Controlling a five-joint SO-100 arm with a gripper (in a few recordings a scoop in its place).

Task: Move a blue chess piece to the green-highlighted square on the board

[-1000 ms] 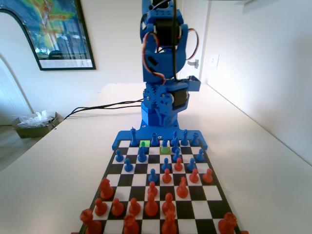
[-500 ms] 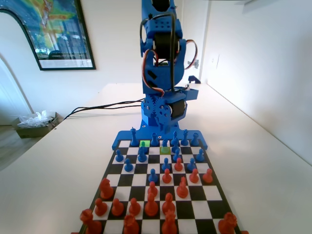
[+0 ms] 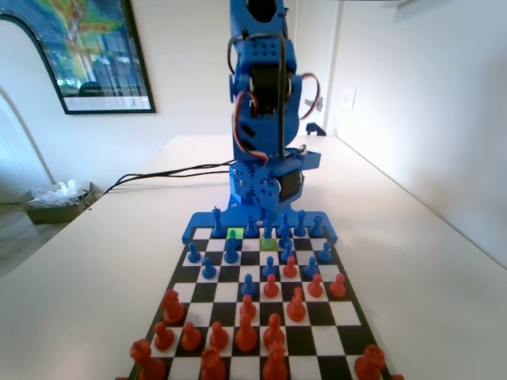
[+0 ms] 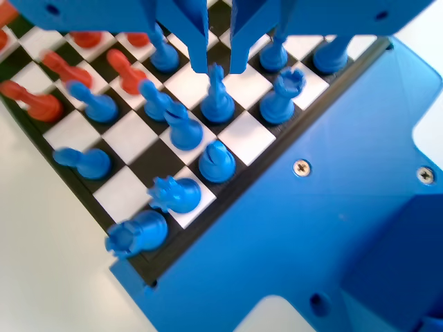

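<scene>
1. Alignment is what the coming move turns on, as I judge it: in the wrist view the gripper [image 4: 218, 59] hangs straight over a blue piece with a narrow head, whose tip sits just below the gap between the two jaws.
2. Jaws stand apart with a narrow gap and clamp on nothing; the piece's long axis runs upright, in line with them, so a straight descent would bracket its head.
3. Neighbours crowd it: a blue rook [image 4: 282, 98] just to the right in the wrist view, and a blue bishop-like piece [image 4: 181, 128] just to the lower left.
4. Destination: the green-highlighted square [image 3: 234, 233] lies in the far rank of the board [image 3: 331, 336] in the fixed view, near the blue arm's base [image 3: 257, 186] and bare of any piece.
5. A duller yellow-green square [image 3: 268, 245] sits one rank nearer, to its right.
6. Which fixed-view piece is the one under the jaws, I cannot tell.
</scene>
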